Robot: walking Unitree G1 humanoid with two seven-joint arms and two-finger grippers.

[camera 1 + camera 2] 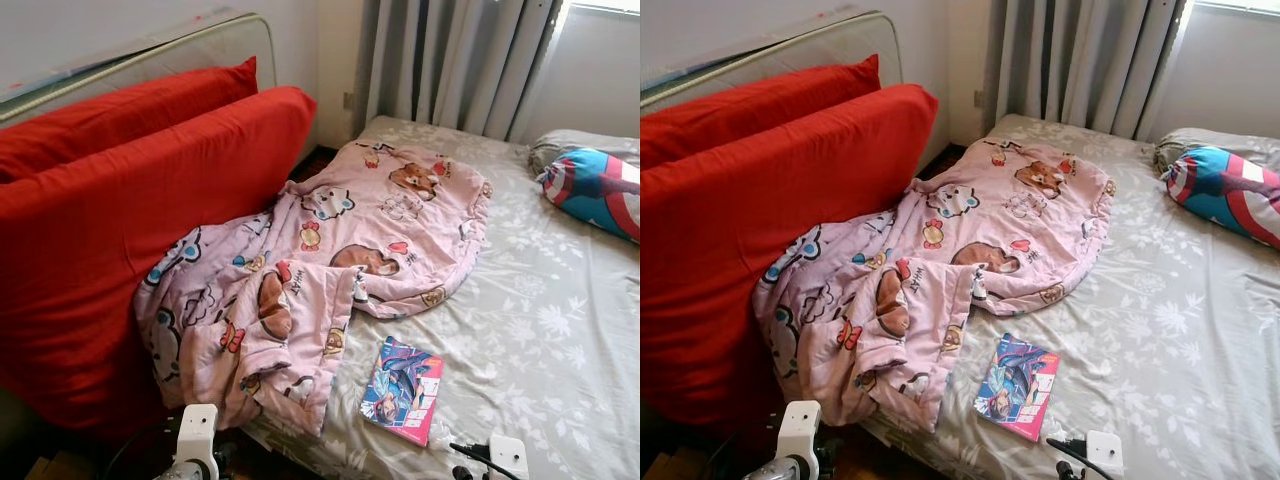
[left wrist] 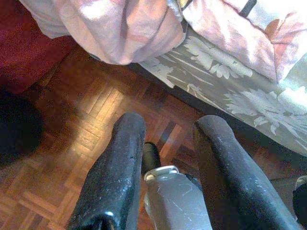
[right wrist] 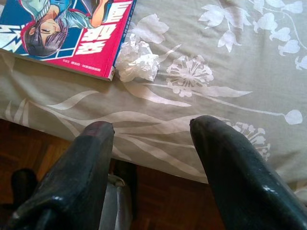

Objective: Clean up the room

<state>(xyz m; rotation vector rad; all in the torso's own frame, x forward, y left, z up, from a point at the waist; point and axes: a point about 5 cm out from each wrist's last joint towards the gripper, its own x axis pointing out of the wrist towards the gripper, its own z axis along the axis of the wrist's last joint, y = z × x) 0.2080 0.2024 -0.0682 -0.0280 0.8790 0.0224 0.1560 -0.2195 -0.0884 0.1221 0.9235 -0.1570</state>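
A pink cartoon-print blanket point(image 1: 330, 250) lies crumpled across the left side of the bed point(image 1: 560, 340) and hangs over its near edge. A comic book point(image 1: 403, 389) with a red and blue cover rests near the bed's front edge. Beside it sits a crumpled white tissue point(image 3: 138, 61). My right gripper point(image 3: 151, 132) hovers open at the bed's edge, just short of the tissue and book. My left gripper point(image 2: 170, 129) is open over the parquet floor point(image 2: 72, 158), below the hanging blanket point(image 2: 120, 28).
Two large red cushions point(image 1: 120, 210) lean against a board on the left. A blue, red and white shield-print pillow point(image 1: 600, 190) lies at the far right of the bed. Grey curtains point(image 1: 450, 60) hang behind. The floral sheet is bare on the right.
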